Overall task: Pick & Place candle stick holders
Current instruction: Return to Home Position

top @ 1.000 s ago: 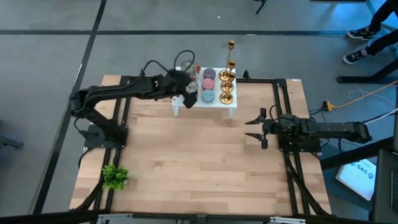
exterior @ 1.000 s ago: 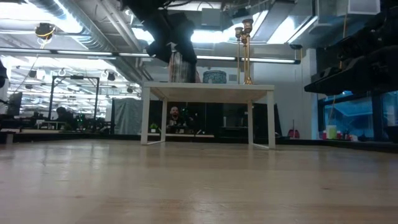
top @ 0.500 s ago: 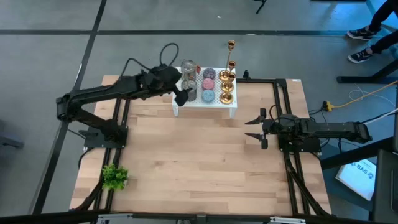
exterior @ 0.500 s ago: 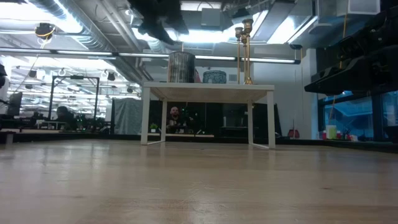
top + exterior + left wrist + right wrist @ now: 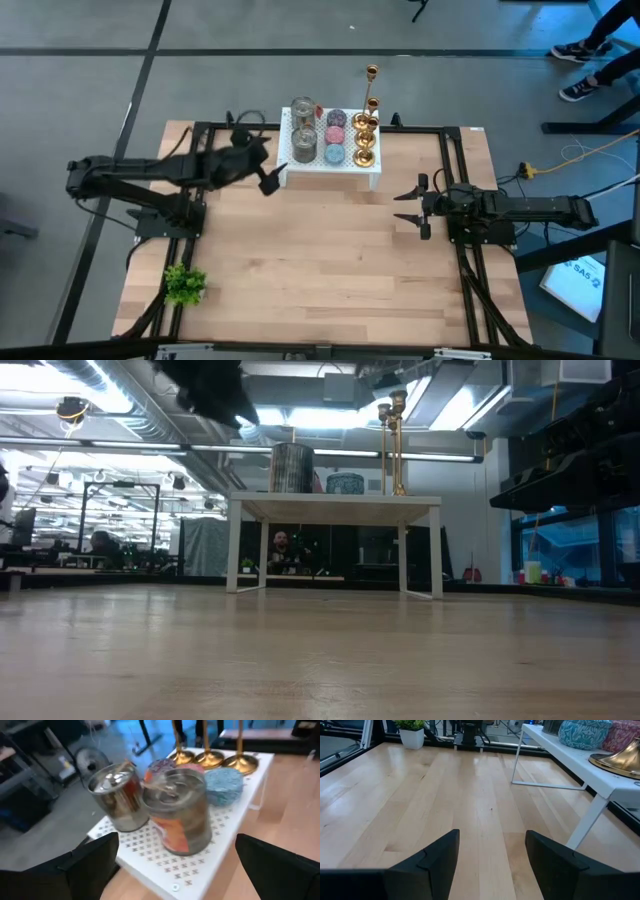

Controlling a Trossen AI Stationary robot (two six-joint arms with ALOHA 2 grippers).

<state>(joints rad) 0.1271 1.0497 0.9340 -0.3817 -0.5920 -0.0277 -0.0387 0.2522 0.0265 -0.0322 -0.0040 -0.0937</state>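
Note:
Several gold candle stick holders (image 5: 366,140) stand on their round bases at the right end of a small white stand (image 5: 345,168) by the table's far edge. They also show in the low view (image 5: 392,445), and their bases show in the left wrist view (image 5: 210,758). My left gripper (image 5: 273,166) is open and empty, just left of the stand and above table height (image 5: 212,385). Its fingers (image 5: 95,857) point at the stand's tins. My right gripper (image 5: 400,206) is open and empty over the table's right half, and also shows in its own wrist view (image 5: 492,837).
Two silver tins (image 5: 303,130) stand upright on the stand's left end (image 5: 175,810). Pink and blue discs (image 5: 335,136) lie between them and the holders. A small green plant (image 5: 184,284) stands at the near left corner. Bare wood lies in front of the stand (image 5: 320,260).
My left gripper has drawn off the tin on the stand's near left corner. It rose, then moved toward the table's left edge and a little toward the near edge. The tin stays upright on the stand.

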